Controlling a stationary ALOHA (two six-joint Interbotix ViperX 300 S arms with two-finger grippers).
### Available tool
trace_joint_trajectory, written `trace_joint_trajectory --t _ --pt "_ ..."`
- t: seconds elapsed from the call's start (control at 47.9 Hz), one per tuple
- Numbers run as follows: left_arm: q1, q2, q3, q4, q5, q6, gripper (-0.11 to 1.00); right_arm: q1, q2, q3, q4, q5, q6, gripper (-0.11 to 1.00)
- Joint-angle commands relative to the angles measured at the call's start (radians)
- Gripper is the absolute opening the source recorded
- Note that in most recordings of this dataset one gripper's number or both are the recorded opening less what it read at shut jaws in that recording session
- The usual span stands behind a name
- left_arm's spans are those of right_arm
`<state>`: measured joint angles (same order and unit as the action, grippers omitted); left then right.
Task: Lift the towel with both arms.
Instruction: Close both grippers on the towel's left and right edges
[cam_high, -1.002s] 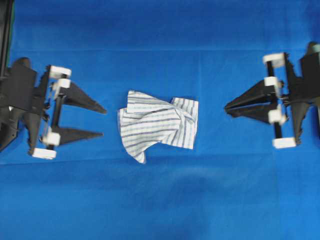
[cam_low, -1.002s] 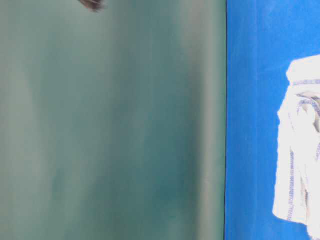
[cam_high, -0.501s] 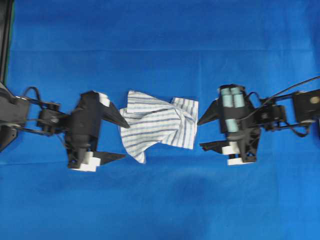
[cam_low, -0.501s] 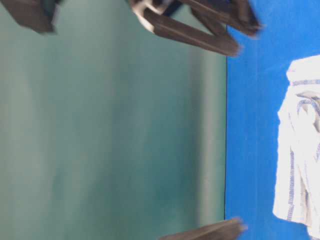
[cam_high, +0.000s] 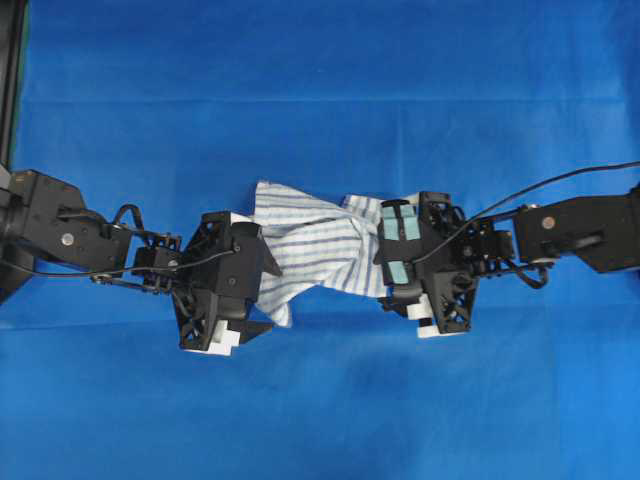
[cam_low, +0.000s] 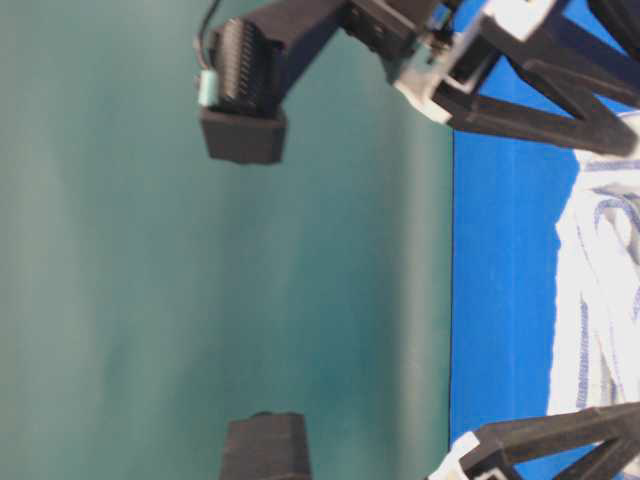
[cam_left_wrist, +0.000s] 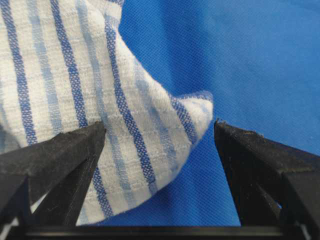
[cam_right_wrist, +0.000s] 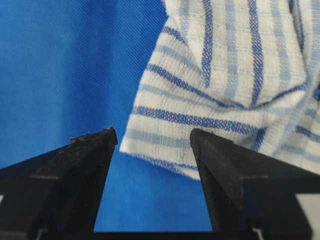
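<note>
Overhead view: towel between two spread tools

Item one: towel (cam_high: 320, 250), white with blue stripes, crumpled, lying at centre frame on the blue desk (cam_high: 320, 100). Item two: left tool (cam_left_wrist: 160, 145), fingers spread wide, one over the towel's lower left corner, the other over bare cloth covering. Item three: right tool (cam_right_wrist: 152, 145), fingers likewise spread, straddling the towel's right edge. Neither tool pinches fabric. Both arms reach in from the frame's sides.
</note>
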<state>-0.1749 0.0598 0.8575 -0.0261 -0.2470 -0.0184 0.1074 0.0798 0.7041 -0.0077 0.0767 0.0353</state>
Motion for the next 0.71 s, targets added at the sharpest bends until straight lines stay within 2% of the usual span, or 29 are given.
trace_joint_trajectory --t 0.0,0.209,0.292,0.355,0.438,0.501,0.564,0.626,0.689 --pt "0.011 0.000 -0.017 -0.003 -0.021 0.002 0.91 0.002 0.009 -0.025 -0.002 -0.023 0.000 0.65" --pt "0.032 0.037 -0.025 -0.006 -0.015 0.000 0.90 0.002 0.058 -0.041 0.000 -0.021 0.006 0.64" --pt "0.037 0.041 -0.032 -0.008 -0.006 0.000 0.84 0.000 0.058 -0.041 -0.002 -0.025 0.006 0.64" --pt "0.038 0.041 -0.035 -0.008 0.005 0.002 0.72 -0.002 0.058 -0.043 -0.002 -0.026 0.006 0.62" --pt "0.041 0.041 -0.037 -0.008 0.020 0.002 0.48 -0.008 0.058 -0.043 -0.002 -0.025 0.003 0.54" --pt "0.043 0.040 -0.037 -0.008 0.029 0.002 0.28 -0.012 0.058 -0.044 -0.002 -0.023 0.000 0.40" --pt "0.043 0.037 -0.038 -0.008 0.040 0.002 0.12 -0.018 0.055 -0.044 -0.002 -0.015 0.000 0.21" --pt "0.043 0.021 -0.041 -0.008 0.055 0.002 0.03 -0.023 0.051 -0.044 -0.002 -0.006 -0.002 0.05" --pt "0.043 0.002 -0.048 -0.008 0.078 0.003 0.03 -0.025 0.038 -0.044 -0.002 0.005 -0.006 0.05"
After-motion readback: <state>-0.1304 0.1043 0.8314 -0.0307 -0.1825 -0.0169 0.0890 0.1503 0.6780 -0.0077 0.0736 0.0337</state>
